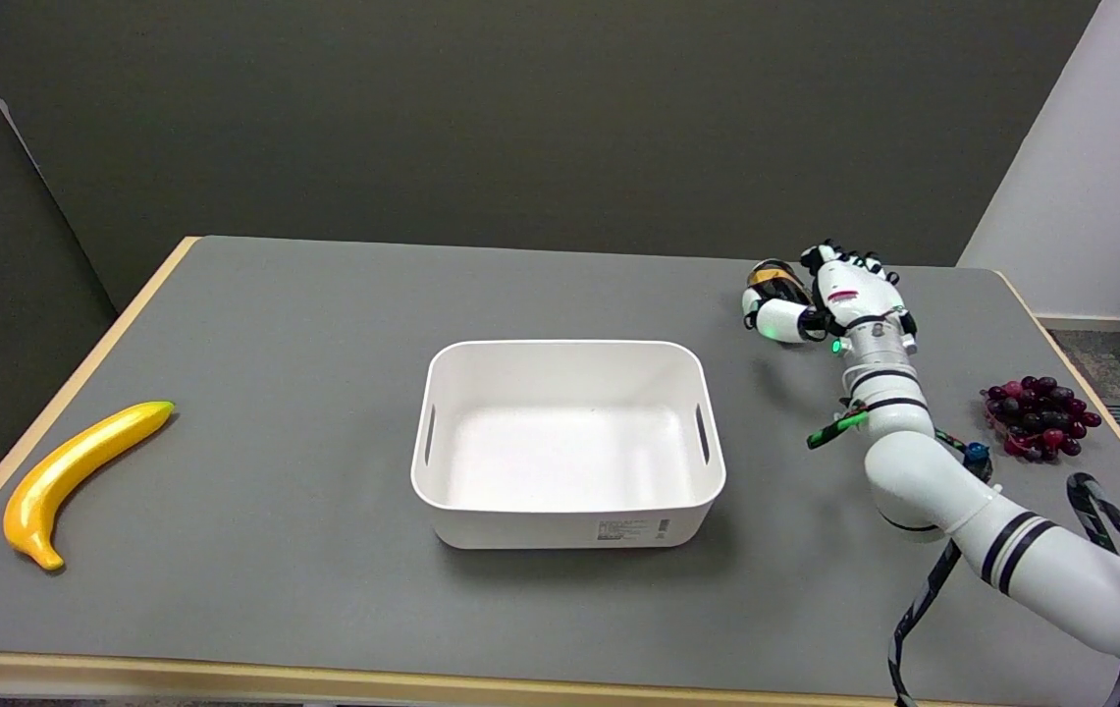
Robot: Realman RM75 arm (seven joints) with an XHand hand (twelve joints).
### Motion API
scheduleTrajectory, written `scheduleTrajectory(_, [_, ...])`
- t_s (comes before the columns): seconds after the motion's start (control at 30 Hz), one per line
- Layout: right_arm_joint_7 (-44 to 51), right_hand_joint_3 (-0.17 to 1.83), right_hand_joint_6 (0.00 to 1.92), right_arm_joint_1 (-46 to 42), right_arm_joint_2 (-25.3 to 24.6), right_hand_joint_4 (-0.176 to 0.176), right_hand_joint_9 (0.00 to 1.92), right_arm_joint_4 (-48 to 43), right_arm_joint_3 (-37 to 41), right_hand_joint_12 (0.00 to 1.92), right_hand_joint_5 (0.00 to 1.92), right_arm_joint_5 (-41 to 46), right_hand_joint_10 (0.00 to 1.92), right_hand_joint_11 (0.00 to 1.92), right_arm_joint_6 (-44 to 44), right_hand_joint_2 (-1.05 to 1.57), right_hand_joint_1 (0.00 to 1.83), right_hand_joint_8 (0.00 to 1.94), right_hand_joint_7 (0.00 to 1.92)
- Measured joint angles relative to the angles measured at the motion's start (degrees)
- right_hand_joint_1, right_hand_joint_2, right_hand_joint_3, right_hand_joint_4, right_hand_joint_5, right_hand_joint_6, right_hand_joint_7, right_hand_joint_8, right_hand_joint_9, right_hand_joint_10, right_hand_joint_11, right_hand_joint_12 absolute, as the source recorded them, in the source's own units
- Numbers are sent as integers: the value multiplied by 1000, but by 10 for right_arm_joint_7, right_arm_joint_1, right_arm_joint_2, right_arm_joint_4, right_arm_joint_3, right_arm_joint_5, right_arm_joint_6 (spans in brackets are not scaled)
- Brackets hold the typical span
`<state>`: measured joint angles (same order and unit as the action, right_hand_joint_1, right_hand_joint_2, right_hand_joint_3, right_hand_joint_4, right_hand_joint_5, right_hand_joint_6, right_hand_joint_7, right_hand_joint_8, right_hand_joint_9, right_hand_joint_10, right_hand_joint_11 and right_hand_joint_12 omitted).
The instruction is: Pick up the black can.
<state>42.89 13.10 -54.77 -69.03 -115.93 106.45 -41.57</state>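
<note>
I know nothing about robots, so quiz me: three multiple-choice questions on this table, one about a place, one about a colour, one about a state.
1. Where does the bunch of dark red grapes lie?
A. in the white plastic bin
B. on the grey table near its right edge
C. beside the banana

2. What colour is the curved plastic banana?
A. yellow
B. red
C. blue

3. What is the right hand doing?
A. hanging open above the bin
B. resting flat on the table
C. gripping the black can with a gold band

Answers: 1 B, the grapes sit on the grey table beside the arm; 2 A, it is yellow with a green tip; 3 C, fingers wrap the can; the white plastic bin is empty.
</note>
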Motion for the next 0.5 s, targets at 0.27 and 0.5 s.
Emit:
scheduleTrajectory(0.27, [28,720,532,6,2,-176,145,-4,-3,896,149,39,939,-1,-9,697,399,633,304])
scheduleTrajectory(0.5, [40,723,532,24,3,-176,146,4,-10,898,149,63,938,-1,-9,697,404,635,306])
